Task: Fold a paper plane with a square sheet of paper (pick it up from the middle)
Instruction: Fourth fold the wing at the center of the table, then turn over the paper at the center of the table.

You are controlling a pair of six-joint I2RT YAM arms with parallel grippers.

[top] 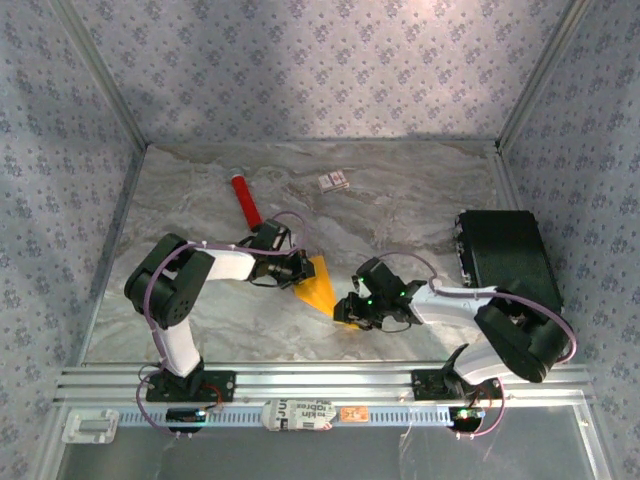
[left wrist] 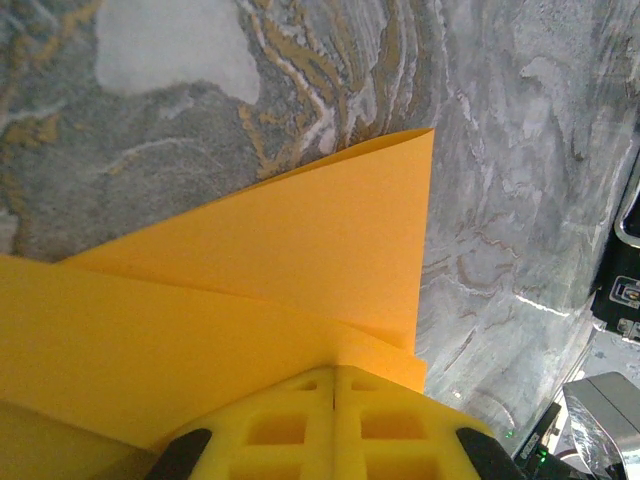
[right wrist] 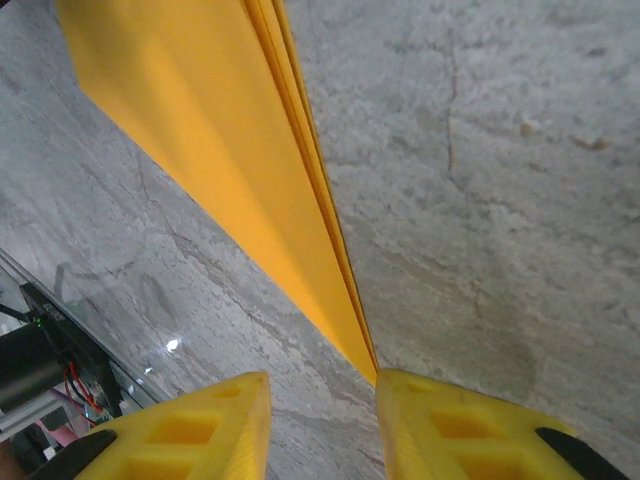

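Two end effectors meet at the paper plane (top: pixel 322 286), a folded orange-yellow wedge lying at the centre of the desk (top: pixel 420 200) in the top view. The left end effector (left wrist: pixel 335 390) has its yellow pads pressed together at the bottom of its wrist view. The layered paper runs straight into them, so it appears to pinch the plane's edge. The right end effector (right wrist: pixel 322 400) stands spread and grips nothing, with the plane's narrow tip just reaching the pad at the lower right of that frame. The paper is thin, light and easily creased, and its stacked folds look springy and liable to slide apart. I judge the safest hold to be squarely across the layered ridge, not on a single loose flap.
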